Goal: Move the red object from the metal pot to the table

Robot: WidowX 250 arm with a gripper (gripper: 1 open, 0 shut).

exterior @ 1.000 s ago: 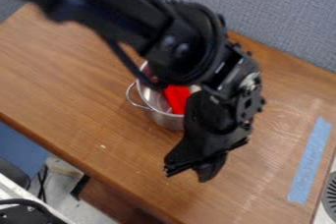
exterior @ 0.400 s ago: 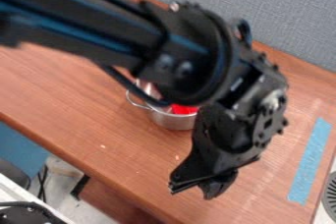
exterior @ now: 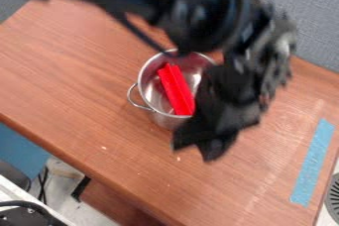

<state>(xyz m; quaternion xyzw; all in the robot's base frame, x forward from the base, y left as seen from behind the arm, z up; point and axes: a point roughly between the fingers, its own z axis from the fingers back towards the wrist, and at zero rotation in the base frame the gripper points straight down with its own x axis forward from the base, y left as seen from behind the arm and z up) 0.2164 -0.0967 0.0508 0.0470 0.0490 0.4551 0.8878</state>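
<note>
Jaws fully closed on nothing, the gripper (exterior: 205,143) is hovering over the table (exterior: 66,81) beside the pot (exterior: 162,103), while the red block (exterior: 176,88) is lying inside, so grasping, lifting and placing are remaining.

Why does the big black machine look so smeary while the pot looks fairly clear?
In the camera view, the arm and its gripper are streaked by motion blur; the metal pot, the red object inside it and the table look sharper.
</note>
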